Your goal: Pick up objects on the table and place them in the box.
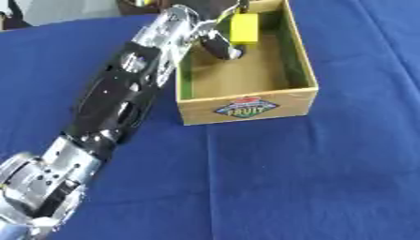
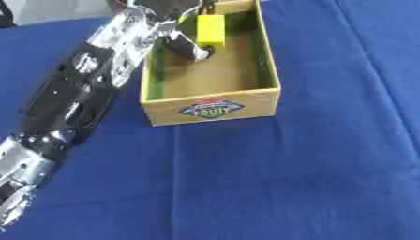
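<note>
My left arm stretches from the lower left up to the box, and my left hand [image 1: 199, 21] hovers over its far end. From the fingers at the top edge hangs a yellow block-shaped thing [image 1: 243, 28], above the inside of the box and apart from its floor. The thumb [image 1: 220, 48] curls down below it. The wooden box [image 1: 305, 56] has green inner walls, a bare floor and a "FRUIT" label [image 2: 212, 108] on its front wall. My right hand shows in no view.
A blue cloth [image 1: 311, 178] covers the table, with open room in front of and to the right of the box. Dark and brown shapes [image 1: 135, 4] sit at the far edge, upper left. My left forearm [image 1: 115, 101] runs along the box's left side.
</note>
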